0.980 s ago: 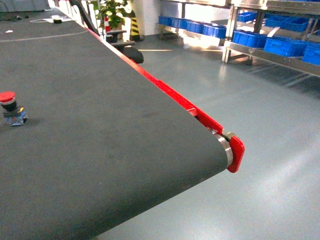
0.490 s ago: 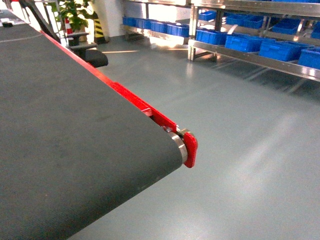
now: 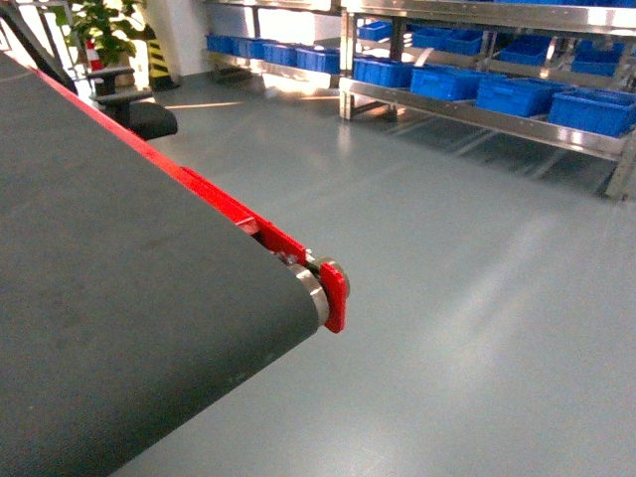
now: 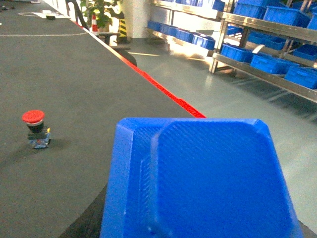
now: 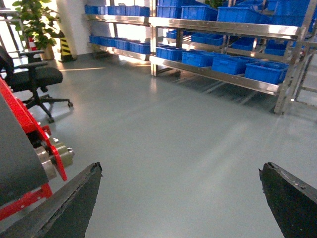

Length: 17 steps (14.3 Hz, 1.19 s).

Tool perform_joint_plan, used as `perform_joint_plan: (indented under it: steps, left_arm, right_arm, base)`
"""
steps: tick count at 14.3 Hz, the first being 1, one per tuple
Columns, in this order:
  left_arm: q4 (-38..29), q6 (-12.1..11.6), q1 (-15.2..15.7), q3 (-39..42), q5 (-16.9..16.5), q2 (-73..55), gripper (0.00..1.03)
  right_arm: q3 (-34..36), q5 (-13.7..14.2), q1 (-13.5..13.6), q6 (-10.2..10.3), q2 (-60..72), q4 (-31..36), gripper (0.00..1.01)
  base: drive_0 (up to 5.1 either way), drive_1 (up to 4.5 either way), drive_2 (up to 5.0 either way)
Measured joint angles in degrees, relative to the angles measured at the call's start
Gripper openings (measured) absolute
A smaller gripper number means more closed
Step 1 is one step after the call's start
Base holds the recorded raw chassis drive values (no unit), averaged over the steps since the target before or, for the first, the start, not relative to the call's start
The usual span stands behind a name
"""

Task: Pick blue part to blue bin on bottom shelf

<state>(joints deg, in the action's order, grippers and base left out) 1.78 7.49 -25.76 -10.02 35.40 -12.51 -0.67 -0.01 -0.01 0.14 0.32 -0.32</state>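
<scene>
Blue part (image 4: 200, 178) fills the lower left wrist view, close under the camera and above the belt (image 4: 74, 99), apparently carried in the left gripper; the fingers are hidden behind it, so the grip cannot be confirmed. Holding it high suits transport to the rack. Right gripper (image 5: 181, 198) hangs wide open and empty over the floor, fingertips (image 5: 74, 198) well apart. Blue bins (image 3: 517, 94) sit on the bottom shelf (image 3: 497, 119), well away. A red button (image 4: 34, 126) stands on the belt.

matt belt (image 3: 129, 298), shiny steel rack (image 3: 497, 117)
</scene>
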Motion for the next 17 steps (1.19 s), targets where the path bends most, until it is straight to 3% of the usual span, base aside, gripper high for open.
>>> perform_joint_plan:
  steps: [17]
  left_arm:
    - [0.00,0.00,-0.02,0.00,-0.02,0.00,0.43]
  right_arm:
    - [0.00,0.00,0.00,0.00,0.00,0.00,0.98]
  base:
    - [-1.6,-1.58,-1.6]
